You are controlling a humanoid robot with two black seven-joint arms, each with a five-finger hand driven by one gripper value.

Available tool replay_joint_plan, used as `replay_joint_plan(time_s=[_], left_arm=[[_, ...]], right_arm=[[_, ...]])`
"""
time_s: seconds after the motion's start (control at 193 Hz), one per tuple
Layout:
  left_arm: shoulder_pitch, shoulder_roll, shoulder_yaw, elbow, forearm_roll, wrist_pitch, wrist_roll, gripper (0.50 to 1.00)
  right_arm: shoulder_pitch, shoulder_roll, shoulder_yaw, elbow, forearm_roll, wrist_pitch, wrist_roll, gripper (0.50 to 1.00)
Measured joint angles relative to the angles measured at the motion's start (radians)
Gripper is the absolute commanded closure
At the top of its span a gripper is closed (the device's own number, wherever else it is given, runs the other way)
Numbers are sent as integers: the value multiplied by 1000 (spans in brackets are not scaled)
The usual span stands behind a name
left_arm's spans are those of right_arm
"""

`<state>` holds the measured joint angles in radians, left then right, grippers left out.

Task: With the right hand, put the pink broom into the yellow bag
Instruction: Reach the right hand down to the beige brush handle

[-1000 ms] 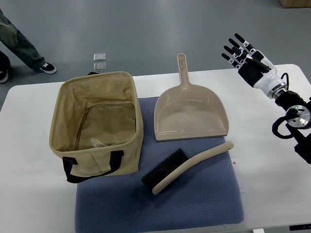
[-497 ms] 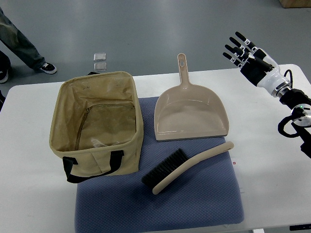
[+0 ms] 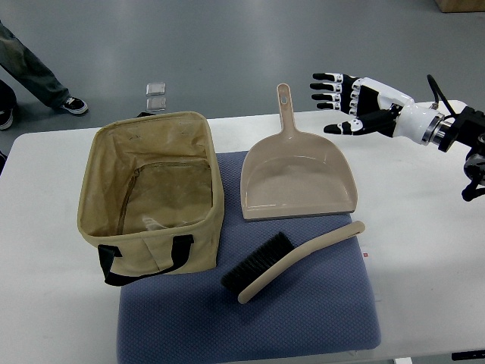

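1. Broom (image 3: 292, 258) first, from the top view: it lies flat on the blue mat (image 3: 303, 318), slanted, with its dark bristles toward the bag (image 3: 151, 193) and its handle tip pointing right, just below the dustpan (image 3: 297, 178).
2. Right hand (image 3: 350, 104) hovers above the table's far edge, beyond the dustpan, fingers spread wide and holding nothing, well apart from the broom.
3. Risk one: on a straight path down to the broom, the hand could knock the dustpan, which sits between them.
4. Risk two: the handle is thin and lies flat, so the fingers may scrape the mat and slip off.
5. Risk three: the bag's soft fabric rim could catch the long broom and fold inward.
6. Left hand is not visible.
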<state>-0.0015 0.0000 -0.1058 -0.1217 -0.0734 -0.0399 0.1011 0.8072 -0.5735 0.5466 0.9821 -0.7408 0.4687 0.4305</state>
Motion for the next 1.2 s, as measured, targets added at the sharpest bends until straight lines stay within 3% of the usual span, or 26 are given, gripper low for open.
replay_joint_plan(time_s=[0.233,0.518,0.674,0.953,1.202], left_arm=[[0,0,0,0,0,0,0,500],[0,0,0,0,0,0,0,500],[0,0,0,0,0,0,0,500],[0,0,0,0,0,0,0,500],[0,0,0,0,0,0,0,500]], right_arm=[[53,-108,-175,216,-301,-197,54,576],[84,-187,-328,348,-667,-347,51,576],[97,-222,-403,415,-727,-374,35,576],[100,-225,-468,454,-813,-426,-98,579],[97,-217,-507,469,-818,-438,-118,611]])
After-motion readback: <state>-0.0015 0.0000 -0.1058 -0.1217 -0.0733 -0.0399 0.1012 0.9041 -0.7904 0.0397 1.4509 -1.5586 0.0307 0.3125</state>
